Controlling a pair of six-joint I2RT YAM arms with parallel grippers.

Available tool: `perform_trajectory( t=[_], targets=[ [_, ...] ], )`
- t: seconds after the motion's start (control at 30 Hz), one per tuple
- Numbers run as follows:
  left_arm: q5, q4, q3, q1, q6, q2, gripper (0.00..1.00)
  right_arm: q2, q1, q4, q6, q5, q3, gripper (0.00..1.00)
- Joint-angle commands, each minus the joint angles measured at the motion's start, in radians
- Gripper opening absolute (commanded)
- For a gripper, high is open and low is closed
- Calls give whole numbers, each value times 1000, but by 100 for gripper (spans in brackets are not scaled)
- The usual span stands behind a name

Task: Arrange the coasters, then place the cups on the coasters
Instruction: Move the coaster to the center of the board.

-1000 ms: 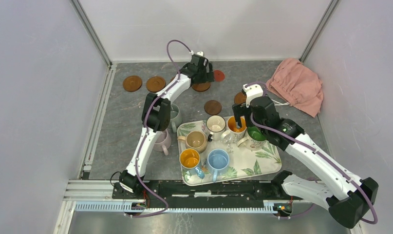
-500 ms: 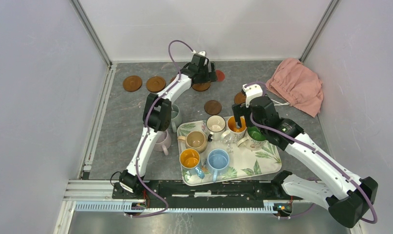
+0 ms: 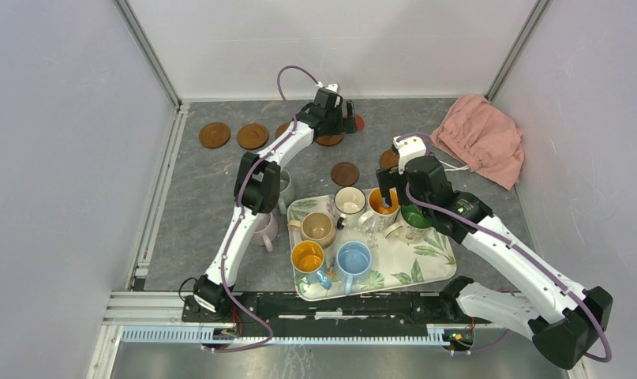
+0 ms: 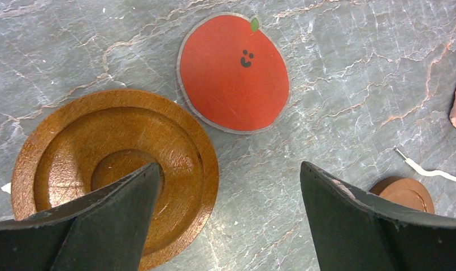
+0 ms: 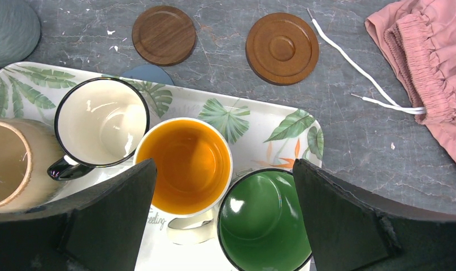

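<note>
Both jaws apart, empty: left end effector [image 4: 228, 167] near red coaster [image 4: 233, 72], likely to reposition it; right end effector [image 5: 222, 165] waits above cups [image 5: 183, 164].

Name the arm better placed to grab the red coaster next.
Left. The left end effector hovers open beside the red coaster; the right end effector is over the orange-inside mug on the tray.

This is a robotics lab test cell: plain white panels [image 3: 62, 158] held by aluminium posts [image 3: 147, 51] wall in a grey stone-patterned tabletop [image 3: 204, 197] on three sides. Along the bottom of the frame, a left robot arm [image 3: 244, 229] and a right robot arm [image 3: 512, 260] are bolted to a metal rail [image 3: 153, 302], with purple cables [image 3: 280, 79] looping off them.
</note>
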Motion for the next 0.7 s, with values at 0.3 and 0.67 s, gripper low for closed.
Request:
perform_trajectory(
  t=[0.3,0.67],
  targets=[
    [9,-12,-63,-10,-10,-67,100,-13,-5,36,-4,-1,22,98],
    [14,8,-163,-16,-16,-118,100,-31,-4,36,3,-9,8,98]
  ],
)
